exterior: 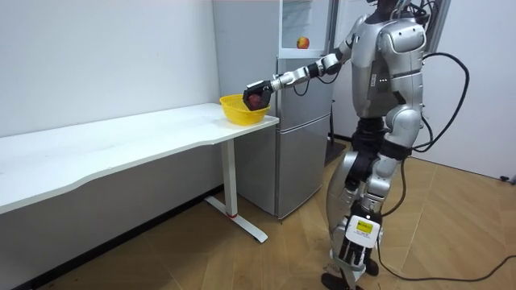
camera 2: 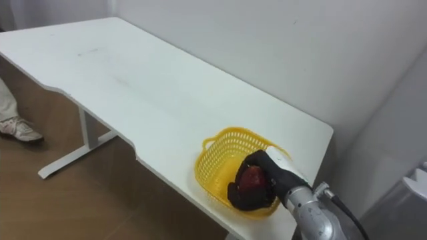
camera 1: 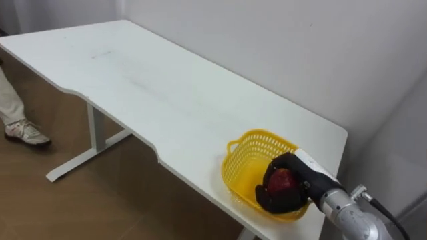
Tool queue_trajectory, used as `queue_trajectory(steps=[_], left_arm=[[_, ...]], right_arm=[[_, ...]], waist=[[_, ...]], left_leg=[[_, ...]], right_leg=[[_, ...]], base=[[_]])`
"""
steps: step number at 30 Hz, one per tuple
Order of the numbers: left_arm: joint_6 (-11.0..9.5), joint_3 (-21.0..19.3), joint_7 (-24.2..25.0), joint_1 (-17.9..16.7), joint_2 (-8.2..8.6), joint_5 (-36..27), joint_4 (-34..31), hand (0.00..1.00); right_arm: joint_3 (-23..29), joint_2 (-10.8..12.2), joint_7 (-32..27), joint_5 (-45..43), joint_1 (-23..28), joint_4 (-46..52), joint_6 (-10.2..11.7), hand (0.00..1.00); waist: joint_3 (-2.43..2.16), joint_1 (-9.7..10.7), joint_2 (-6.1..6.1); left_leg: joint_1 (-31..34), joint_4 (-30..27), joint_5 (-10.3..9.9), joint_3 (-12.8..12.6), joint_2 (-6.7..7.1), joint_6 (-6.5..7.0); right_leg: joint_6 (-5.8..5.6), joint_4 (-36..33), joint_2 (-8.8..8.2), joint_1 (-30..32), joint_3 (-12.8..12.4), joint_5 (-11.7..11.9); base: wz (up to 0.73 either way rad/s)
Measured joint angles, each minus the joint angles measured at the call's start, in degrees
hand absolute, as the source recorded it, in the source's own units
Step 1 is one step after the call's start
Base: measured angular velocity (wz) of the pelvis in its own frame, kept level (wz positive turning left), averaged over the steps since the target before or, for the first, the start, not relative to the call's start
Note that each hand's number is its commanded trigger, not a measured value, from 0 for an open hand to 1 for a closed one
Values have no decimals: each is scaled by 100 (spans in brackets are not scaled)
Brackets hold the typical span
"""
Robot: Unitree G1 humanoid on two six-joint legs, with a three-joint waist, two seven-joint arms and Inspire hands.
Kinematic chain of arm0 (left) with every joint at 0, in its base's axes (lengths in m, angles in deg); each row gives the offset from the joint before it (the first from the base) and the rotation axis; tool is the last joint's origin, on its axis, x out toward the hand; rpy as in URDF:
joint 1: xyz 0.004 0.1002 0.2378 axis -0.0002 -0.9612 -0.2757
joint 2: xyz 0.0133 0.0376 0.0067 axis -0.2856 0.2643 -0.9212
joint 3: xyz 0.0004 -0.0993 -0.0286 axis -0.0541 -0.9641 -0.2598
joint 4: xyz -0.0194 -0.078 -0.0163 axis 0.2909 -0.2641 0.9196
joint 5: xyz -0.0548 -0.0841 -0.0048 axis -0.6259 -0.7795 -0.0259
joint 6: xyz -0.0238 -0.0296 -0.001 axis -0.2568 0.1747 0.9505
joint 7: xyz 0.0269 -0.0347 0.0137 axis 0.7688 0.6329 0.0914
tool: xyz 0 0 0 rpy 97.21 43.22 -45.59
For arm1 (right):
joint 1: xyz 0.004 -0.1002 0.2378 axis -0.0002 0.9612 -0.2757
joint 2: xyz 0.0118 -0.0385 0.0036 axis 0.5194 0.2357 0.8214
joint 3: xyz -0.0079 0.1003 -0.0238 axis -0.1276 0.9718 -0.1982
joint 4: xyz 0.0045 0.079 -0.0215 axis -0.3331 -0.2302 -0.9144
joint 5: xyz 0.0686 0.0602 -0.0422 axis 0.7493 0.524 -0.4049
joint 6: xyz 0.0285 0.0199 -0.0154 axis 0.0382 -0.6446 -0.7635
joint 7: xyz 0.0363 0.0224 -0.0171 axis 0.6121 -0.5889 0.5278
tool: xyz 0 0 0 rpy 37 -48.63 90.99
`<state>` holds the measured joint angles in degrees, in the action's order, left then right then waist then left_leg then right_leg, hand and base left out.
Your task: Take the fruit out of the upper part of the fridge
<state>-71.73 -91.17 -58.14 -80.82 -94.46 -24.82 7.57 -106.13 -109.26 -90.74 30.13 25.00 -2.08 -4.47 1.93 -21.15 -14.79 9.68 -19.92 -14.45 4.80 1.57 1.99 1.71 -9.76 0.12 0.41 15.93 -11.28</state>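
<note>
A white table (camera 1: pixel 133 87) stands on a brown wood-grain floor (camera 1: pixel 100 200) before a pale, plain wall (camera 1: pixel 267 40). The basket (camera 1: pixel 257 143) is bright yellow with an open lattice pattern. A black right hand (camera 1: pixel 270 199) on a silver forearm is curled round a dark red fruit (camera 1: pixel 283 180). The fridge (exterior: pixel 298 153) is silver-grey. A small fruit (exterior: pixel 303 43) in its upper part looks red and yellow, though it is too small to be sure.

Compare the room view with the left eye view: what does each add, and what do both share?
The room view adds the fridge with a fruit in its upper part, the robot standing beside it. The left eye view adds a person's shoe. Both share the table, the yellow basket and the right hand, fingers curled round a red apple at the basket.
</note>
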Motion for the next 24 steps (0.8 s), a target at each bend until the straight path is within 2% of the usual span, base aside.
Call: queue_trajectory(steps=[8, 15, 16, 17, 24], left_arm=[[0, -5, -98, 63, -4, 0, -12, 0], [3, -4, -131, 66, -8, 3, 2, 0], [3, -4, -135, 66, -8, 3, 0, 0], [5, -1, -136, 62, -8, 5, 0, 0], [4, -3, -161, 20, -16, 9, -31, 0]], right_arm=[[0, -1, -228, -103, -1, -40, 0, 100], [2, -3, -312, -174, -52, -88, -1, 100], [2, -4, -312, -172, -83, -88, -3, 60], [2, -4, -312, -172, -143, -88, -6, 0], [5, -23, -408, -153, -600, -85, -5, 0]], waist=[[50, 2, 70], [32, 17, 49], [31, 26, 47], [31, 32, 46], [-30, 69, -33]], left_leg=[[68, 12, 1, -7, -13, -2], [153, 11, 5, -7, -18, -8], [171, 9, 7, -7, -18, -10], [181, 9, 9, -7, -17, -11], [167, -18, 9, 4, -8, -12]], right_leg=[[0, 3, -5, 76, -8, 0], [0, -4, 1, 163, 0, 0], [0, -4, 1, 177, 2, 0], [0, -4, 2, 187, 6, 0], [0, -1, 21, 150, 2, 0]], base=[[0], [0], [0], [0], [1]])
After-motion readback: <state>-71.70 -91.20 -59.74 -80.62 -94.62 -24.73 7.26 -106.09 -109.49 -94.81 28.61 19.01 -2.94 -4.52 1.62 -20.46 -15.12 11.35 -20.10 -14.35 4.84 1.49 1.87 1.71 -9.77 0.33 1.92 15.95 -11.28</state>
